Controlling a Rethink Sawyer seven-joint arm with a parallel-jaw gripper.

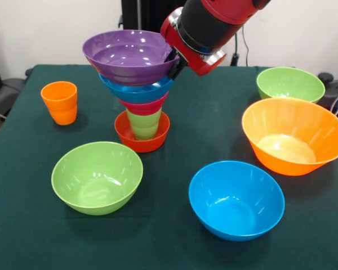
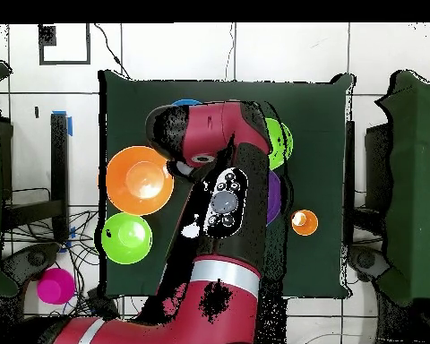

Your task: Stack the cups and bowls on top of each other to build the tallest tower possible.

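Observation:
The tower stands at the table's middle left: a small red-orange bowl (image 1: 142, 140) at the base, the light green cup (image 1: 144, 122) in it, then a pink bowl (image 1: 145, 106), a blue bowl (image 1: 138, 90) and a purple bowl (image 1: 129, 56) on top. My gripper (image 1: 174, 62) is at the purple bowl's right rim, its black fingers in view. The orange cup (image 1: 59, 102) stands alone to the left. In the overhead view the arm covers the tower; only a purple edge (image 2: 273, 199) of it shows.
On the green table (image 1: 214, 129) are loose bowls: lime green (image 1: 97, 177) front left, blue (image 1: 236, 199) front right, very large orange (image 1: 293, 135) right, another lime green (image 1: 290, 84) far right. A pink object (image 2: 55, 285) lies off the table.

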